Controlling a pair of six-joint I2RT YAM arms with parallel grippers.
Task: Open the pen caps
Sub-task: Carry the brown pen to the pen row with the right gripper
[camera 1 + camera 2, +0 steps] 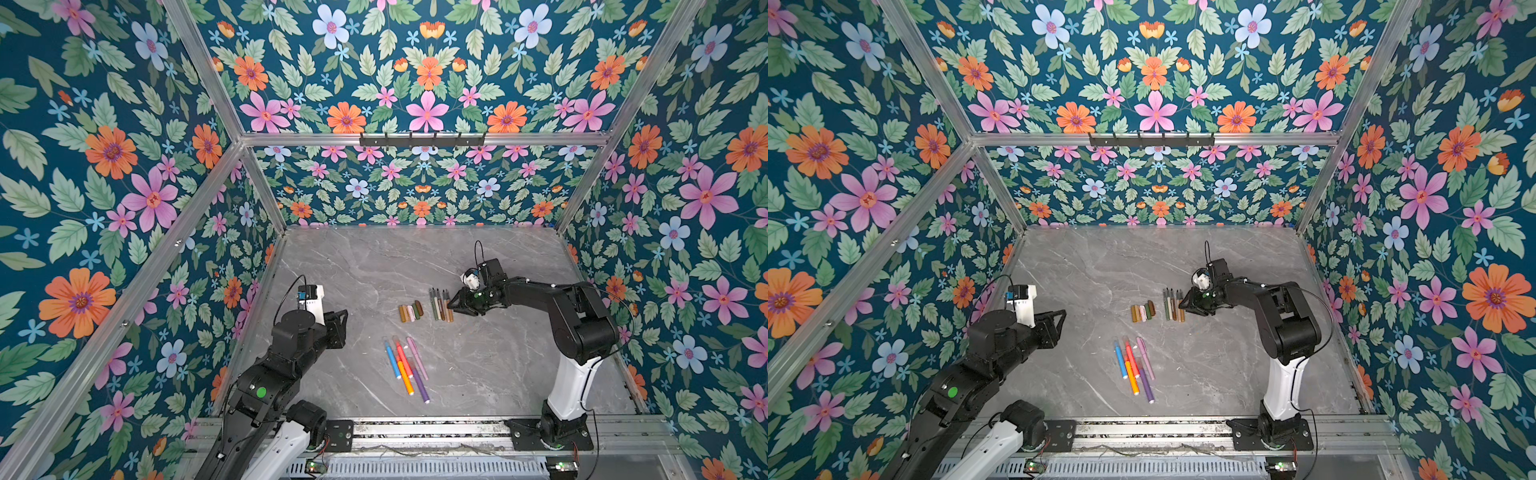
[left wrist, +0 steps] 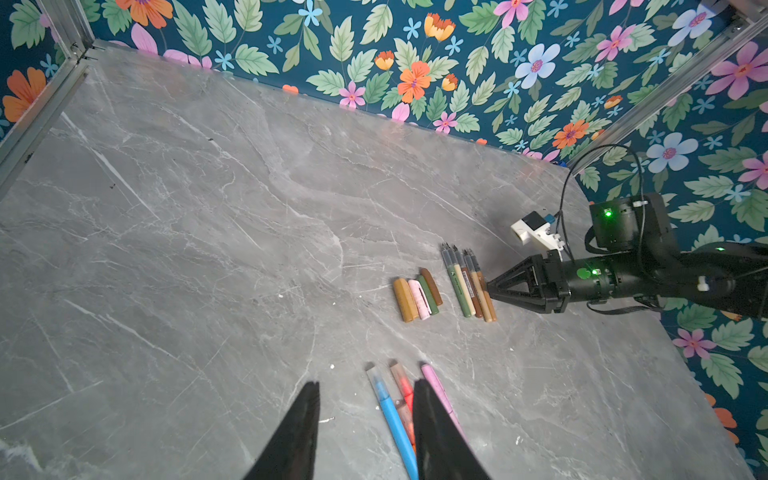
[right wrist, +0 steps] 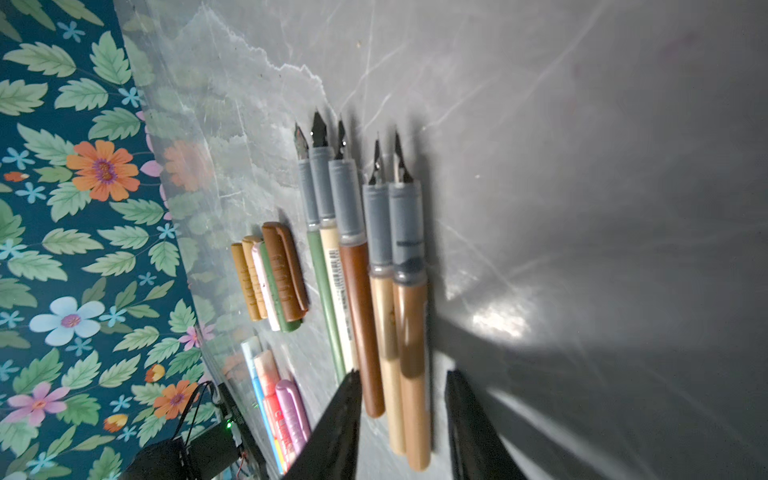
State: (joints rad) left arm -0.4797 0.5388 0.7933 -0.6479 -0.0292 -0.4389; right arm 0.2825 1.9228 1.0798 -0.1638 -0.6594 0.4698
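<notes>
Five pen caps (image 1: 411,311) lie off their pens, side by side and touching in a short row on the grey marble tabletop (image 1: 353,270), near the middle in both top views. The right wrist view shows two tan ones, a pink, an olive and a brown one (image 3: 270,282), the brown resting partly on the olive. Just beside them lie five uncapped fountain pen bodies (image 1: 440,305), packed parallel with their nibs pointing toward the back wall: olive, cream, brown and two tan (image 3: 365,270).

The right gripper (image 3: 401,374) sits low at the tail ends of those pens with its jaws apart. The two tan barrels lie in the gap between the fingers and are not pinched. In a top view its tip (image 1: 1181,305) is at the outermost pen.

The left gripper (image 2: 365,390) hangs above the table with its jaws parted and nothing between them, well apart from the caps. Nearer the front lies a loose bunch of capped markers (image 1: 407,365), blue, red-orange, pink and purple
</notes>
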